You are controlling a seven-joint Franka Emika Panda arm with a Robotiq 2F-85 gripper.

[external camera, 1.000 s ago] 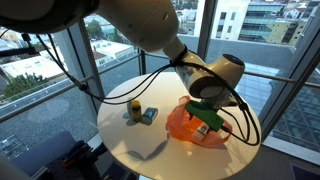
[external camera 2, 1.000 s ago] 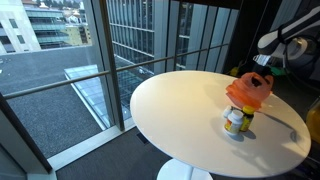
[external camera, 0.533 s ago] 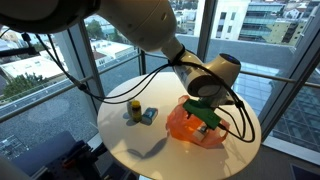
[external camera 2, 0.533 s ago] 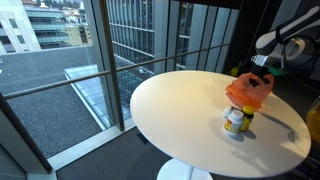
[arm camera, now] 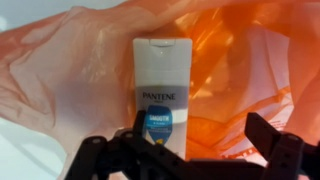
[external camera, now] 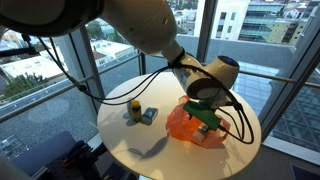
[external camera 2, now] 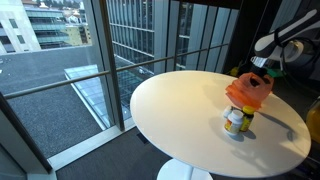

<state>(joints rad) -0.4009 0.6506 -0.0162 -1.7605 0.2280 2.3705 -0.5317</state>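
Observation:
A white Pantene shampoo bottle (arm camera: 162, 90) with a blue label lies on a crumpled orange plastic bag (arm camera: 70, 70) in the wrist view. My gripper (arm camera: 203, 135) hangs open just over it. The bottle's lower end sits inside the gap, close to the left finger (arm camera: 140, 128), and the right finger (arm camera: 266, 135) stands well clear of it. In both exterior views the gripper (external camera: 207, 118) (external camera 2: 262, 70) points down over the orange bag (external camera: 183, 126) (external camera 2: 248, 92), and the bottle itself shows in the first one.
The bag rests on a round white table (external camera: 140, 148) (external camera 2: 180, 110) beside floor-to-ceiling windows. A small yellow-capped jar (external camera: 134, 109) (external camera 2: 235, 121) and a blue packet (external camera: 149, 115) stand apart from the bag. Black cables (external camera: 240, 118) trail from the arm over the table.

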